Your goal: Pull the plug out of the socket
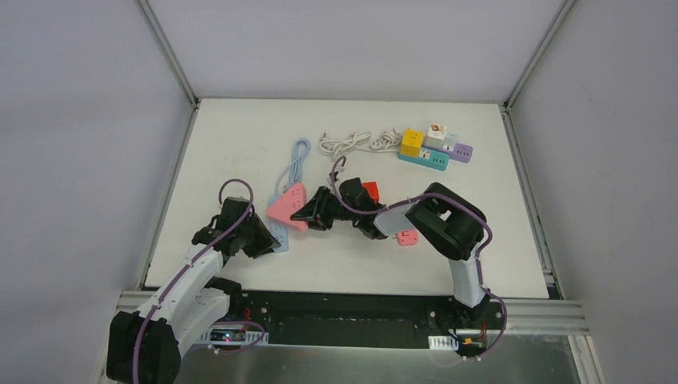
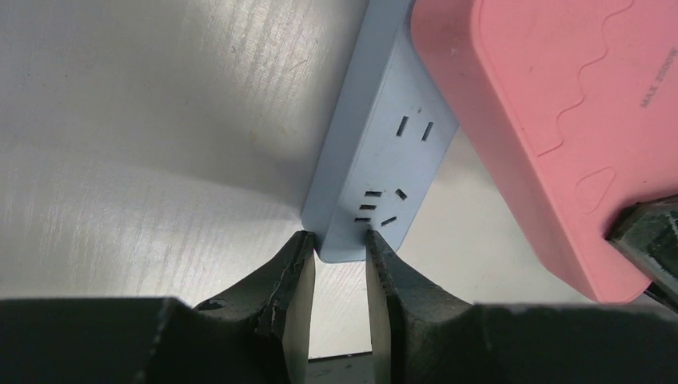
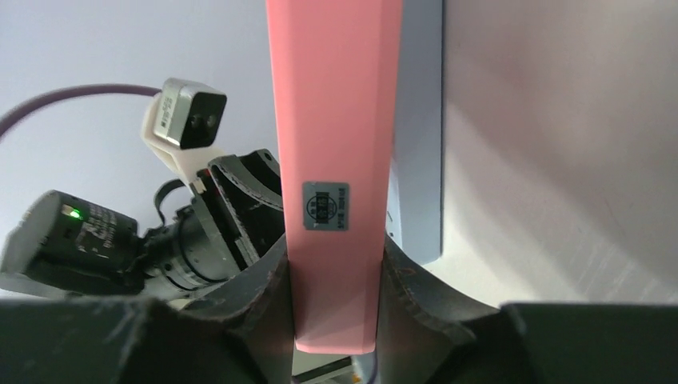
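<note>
A pink triangular plug [image 1: 288, 206] sits against the face of a light-blue power strip [image 1: 280, 238] left of the table's middle. Its prongs are hidden. My left gripper [image 1: 268, 240] is closing on the near end of the strip; in the left wrist view the gripper [image 2: 340, 240] straddles the strip's [image 2: 376, 160] end corner, with the plug [image 2: 544, 120] to the right. My right gripper [image 1: 308, 214] is shut on the plug's right end. In the right wrist view the gripper [image 3: 334, 272] clamps the plug [image 3: 334, 120], with the strip [image 3: 416, 160] just behind it.
The strip's blue cable [image 1: 297, 156] runs toward the back. A red block [image 1: 369, 190] and a small pink piece [image 1: 408, 238] lie by the right arm. A white cord [image 1: 352, 142] and teal and purple strips with cube adapters [image 1: 436, 148] are at the back right.
</note>
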